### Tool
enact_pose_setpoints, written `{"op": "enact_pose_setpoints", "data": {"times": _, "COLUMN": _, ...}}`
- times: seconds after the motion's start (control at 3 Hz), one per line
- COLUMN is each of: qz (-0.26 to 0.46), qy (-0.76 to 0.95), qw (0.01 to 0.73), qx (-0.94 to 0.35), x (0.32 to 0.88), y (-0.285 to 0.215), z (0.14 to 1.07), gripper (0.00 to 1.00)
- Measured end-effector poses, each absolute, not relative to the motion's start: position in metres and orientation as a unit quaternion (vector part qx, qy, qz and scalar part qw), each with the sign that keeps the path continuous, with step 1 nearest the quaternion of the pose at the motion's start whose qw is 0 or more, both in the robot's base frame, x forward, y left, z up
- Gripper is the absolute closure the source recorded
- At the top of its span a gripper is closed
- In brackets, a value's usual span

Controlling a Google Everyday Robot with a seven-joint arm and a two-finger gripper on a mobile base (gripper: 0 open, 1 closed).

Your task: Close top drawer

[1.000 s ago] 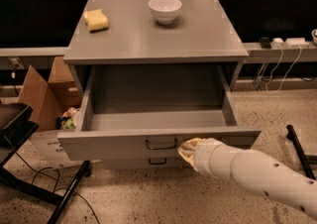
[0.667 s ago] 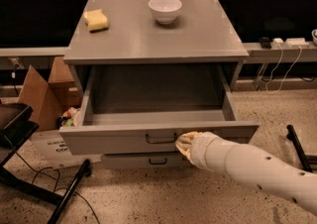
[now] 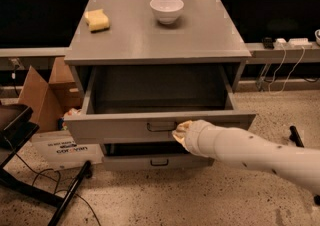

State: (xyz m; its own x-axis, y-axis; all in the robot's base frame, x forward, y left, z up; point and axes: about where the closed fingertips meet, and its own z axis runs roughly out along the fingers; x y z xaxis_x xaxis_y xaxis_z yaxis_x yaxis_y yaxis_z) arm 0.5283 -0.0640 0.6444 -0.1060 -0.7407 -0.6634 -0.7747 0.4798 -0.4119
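Note:
The top drawer point(image 3: 120, 129) is a wide grey metal drawer, pulled partly out of the grey cabinet point(image 3: 155, 40). Its inside looks empty. A small dark handle point(image 3: 161, 126) sits at the middle of its front panel. My gripper point(image 3: 180, 132) is at the end of the white arm point(image 3: 250, 152), which reaches in from the lower right. It presses against the drawer front just right of the handle. A lower drawer point(image 3: 155, 160) shows beneath it, slightly out.
A white bowl point(image 3: 166, 9) and a yellow sponge point(image 3: 97, 20) lie on the cabinet top. A cardboard box point(image 3: 45, 100) stands at the left of the cabinet. A black chair base point(image 3: 30, 170) is at lower left. Cables and power strips point(image 3: 290, 42) lie at the right.
The drawer has slid inward, toward the cabinet. My gripper has moved with it, staying against the front panel by the handle.

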Motion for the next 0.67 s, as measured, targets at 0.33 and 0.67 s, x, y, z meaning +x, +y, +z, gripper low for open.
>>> {"op": "enact_pose_setpoints", "data": {"times": 0.33, "qz": 0.019, "qy": 0.743, "qw": 0.429, "qx": -0.513, "x": 0.546, "y": -0.057, "z": 0.642, "gripper": 1.00}}
{"op": "enact_pose_setpoints", "data": {"times": 0.67, "qz": 0.019, "qy": 0.740, "qw": 0.426, "qx": -0.520, "x": 0.564, "y": -0.046, "z": 0.642, "gripper": 1.00}}
